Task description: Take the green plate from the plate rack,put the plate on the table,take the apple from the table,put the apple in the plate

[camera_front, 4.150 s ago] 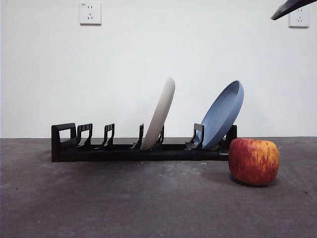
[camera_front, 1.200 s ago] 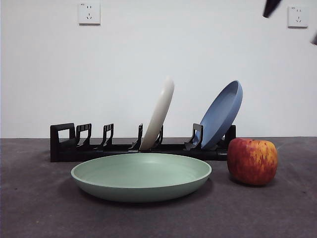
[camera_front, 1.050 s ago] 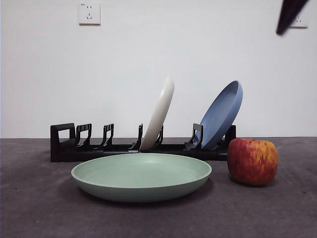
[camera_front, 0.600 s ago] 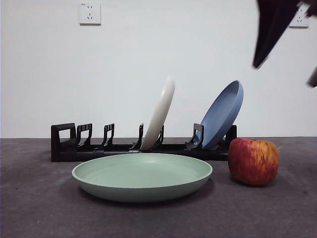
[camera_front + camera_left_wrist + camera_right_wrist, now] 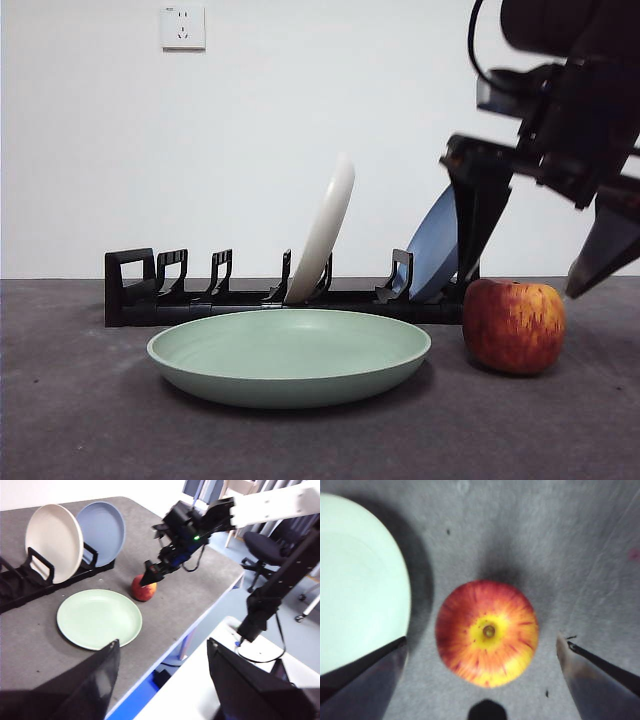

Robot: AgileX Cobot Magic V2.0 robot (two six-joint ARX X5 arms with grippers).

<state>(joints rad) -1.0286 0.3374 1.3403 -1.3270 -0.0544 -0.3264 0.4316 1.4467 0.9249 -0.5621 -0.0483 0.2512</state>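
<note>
Rack (image 5: 250,300) runs along the far left of the desk (image 5: 90,420), with a cream plate (image 5: 325,235) and a blue plate (image 5: 432,250) leaning in its slots. Nearer me the green plate (image 5: 285,350) lies flat on the desk, out of the rack. Just right of it, apart from its rim, sits the apple (image 5: 514,325), upright with its stem facing up. My right hand (image 5: 535,275) hangs over the apple, jaws spread wide and holding nothing, one jaw on either side of the fruit. To do this well I judge I should drop straight down until the jaws reach the apple's widest band, stay centred on the stem, and keep the left jaw clear of the plate's rim before closing gently. My left hand (image 5: 162,672) waits well back, open and empty.
</note>
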